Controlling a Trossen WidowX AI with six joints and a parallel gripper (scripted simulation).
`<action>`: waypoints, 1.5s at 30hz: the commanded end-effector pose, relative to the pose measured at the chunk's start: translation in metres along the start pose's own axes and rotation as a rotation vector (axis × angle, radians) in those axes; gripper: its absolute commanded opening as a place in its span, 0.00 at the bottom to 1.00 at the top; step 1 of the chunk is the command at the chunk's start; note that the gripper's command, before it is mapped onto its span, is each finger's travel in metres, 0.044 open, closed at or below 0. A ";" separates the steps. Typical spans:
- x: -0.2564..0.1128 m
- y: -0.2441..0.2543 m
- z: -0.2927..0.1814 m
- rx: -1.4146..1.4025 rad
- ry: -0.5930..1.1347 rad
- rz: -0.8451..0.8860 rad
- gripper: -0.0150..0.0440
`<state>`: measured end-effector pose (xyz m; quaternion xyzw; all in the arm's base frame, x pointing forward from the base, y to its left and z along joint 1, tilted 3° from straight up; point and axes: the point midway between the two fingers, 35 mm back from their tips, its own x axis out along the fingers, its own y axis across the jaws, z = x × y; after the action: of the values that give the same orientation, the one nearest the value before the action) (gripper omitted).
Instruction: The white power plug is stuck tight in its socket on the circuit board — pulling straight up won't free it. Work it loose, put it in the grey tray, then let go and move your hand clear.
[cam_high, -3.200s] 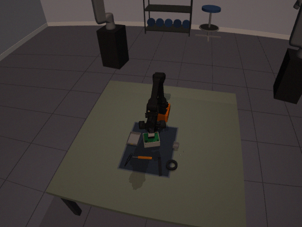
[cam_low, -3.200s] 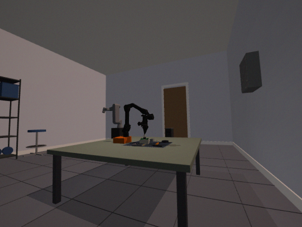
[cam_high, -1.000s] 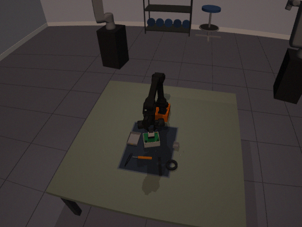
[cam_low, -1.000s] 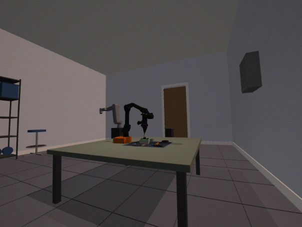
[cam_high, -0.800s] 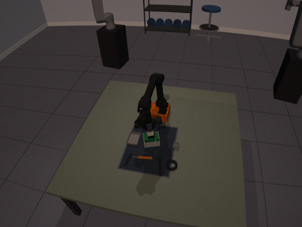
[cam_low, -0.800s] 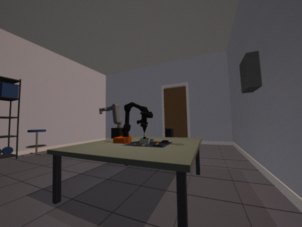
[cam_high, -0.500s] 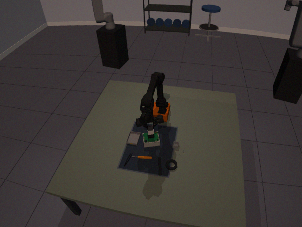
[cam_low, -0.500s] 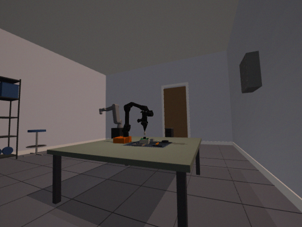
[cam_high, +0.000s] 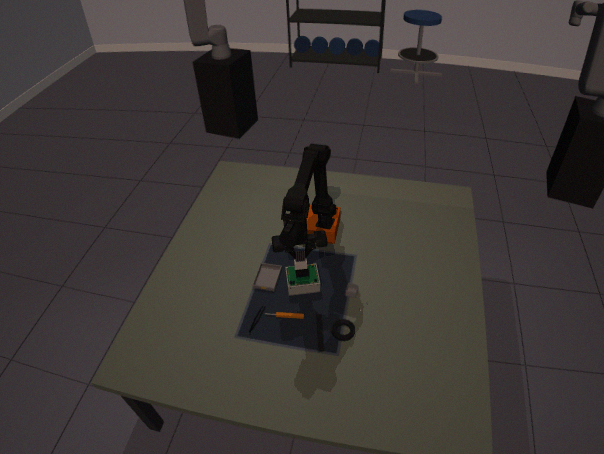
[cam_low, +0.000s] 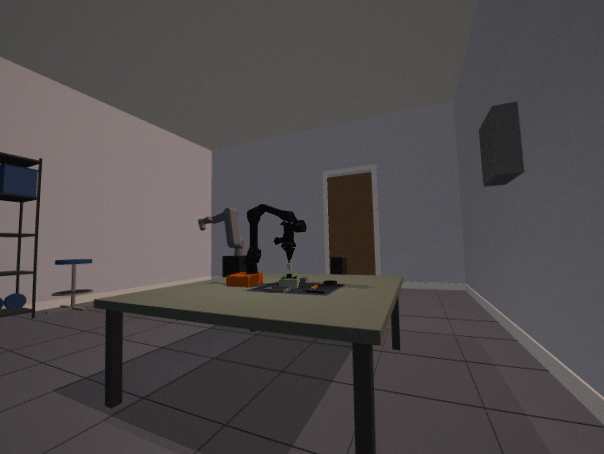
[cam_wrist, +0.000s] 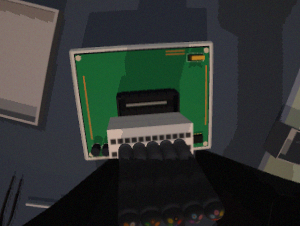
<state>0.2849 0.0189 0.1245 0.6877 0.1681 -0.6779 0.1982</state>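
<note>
The white power plug (cam_high: 300, 264) (cam_low: 289, 267) (cam_wrist: 150, 131) with its bundle of dark wires is out of its socket, upright above the circuit board. My gripper (cam_high: 300, 255) (cam_low: 289, 261) (cam_wrist: 157, 164) is shut on it from both sides. The black socket (cam_high: 302, 273) (cam_wrist: 148, 100) shows on the green circuit board (cam_high: 312, 275) (cam_wrist: 100, 75), with a visible gap below the plug in the exterior view. The grey tray (cam_high: 269, 277) (cam_low: 277, 289) (cam_wrist: 25, 60) lies left of the board, with nothing seen in it. The fingertips are partly hidden by the wires in the wrist view.
An orange bin (cam_high: 336, 227) (cam_low: 245, 279) stands by the arm's base. On the dark mat (cam_high: 280, 300), an orange screwdriver (cam_high: 290, 315) and black tweezers (cam_high: 257, 320) lie in front of the board. A black ring (cam_high: 343, 322) and a small pale block (cam_high: 352, 289) are to the right.
</note>
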 end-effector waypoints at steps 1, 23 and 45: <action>0.004 0.009 0.003 -0.003 -0.002 0.007 0.25; 0.013 0.064 0.024 -0.003 -0.004 0.011 0.25; 0.012 0.125 0.048 -0.003 -0.006 0.017 0.25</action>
<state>0.3044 -0.1042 0.1187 0.6891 0.1612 -0.6766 0.2031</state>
